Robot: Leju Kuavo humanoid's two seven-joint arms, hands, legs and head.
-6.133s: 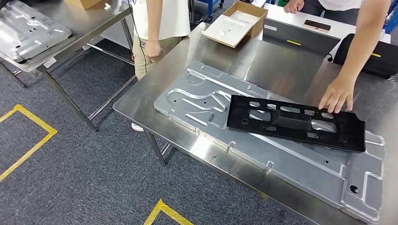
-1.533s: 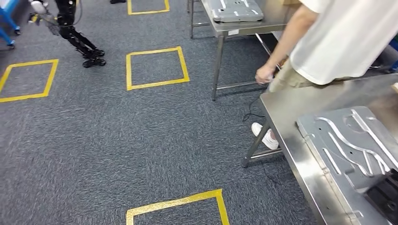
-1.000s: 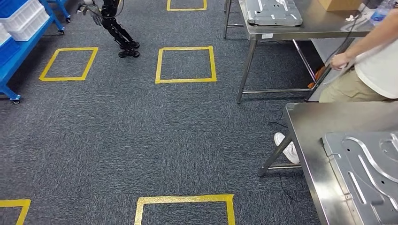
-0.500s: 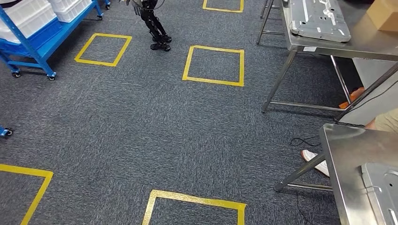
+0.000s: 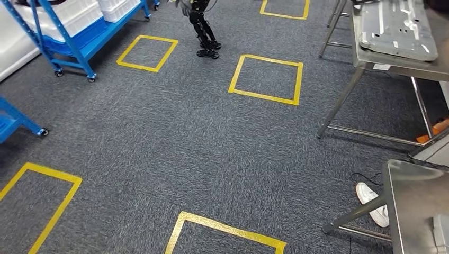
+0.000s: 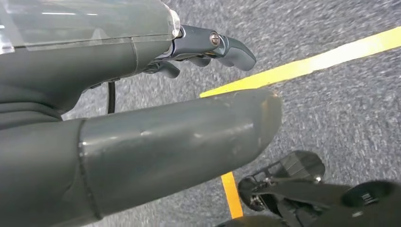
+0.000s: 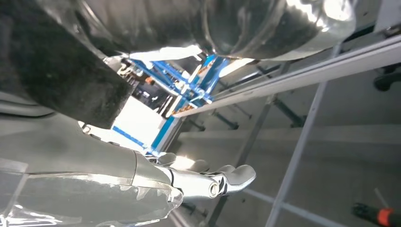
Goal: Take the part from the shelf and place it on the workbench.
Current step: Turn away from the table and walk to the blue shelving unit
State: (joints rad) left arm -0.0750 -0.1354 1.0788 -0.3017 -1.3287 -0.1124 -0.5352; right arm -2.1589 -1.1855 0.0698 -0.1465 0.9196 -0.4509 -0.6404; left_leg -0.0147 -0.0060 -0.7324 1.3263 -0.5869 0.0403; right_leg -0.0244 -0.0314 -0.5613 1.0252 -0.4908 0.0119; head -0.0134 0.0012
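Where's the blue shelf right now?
In the head view the blue shelf stands at the upper left, on casters on the grey carpet, holding white bins, just left of a yellow floor square.

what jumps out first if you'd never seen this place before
Yellow taped squares mark the grey carpet across the floor. A blue wheeled shelf with white bins stands at the far left, and a steel table bearing a grey pressed metal panel stands at the far right. Another robot's dark legs stand at the far middle.
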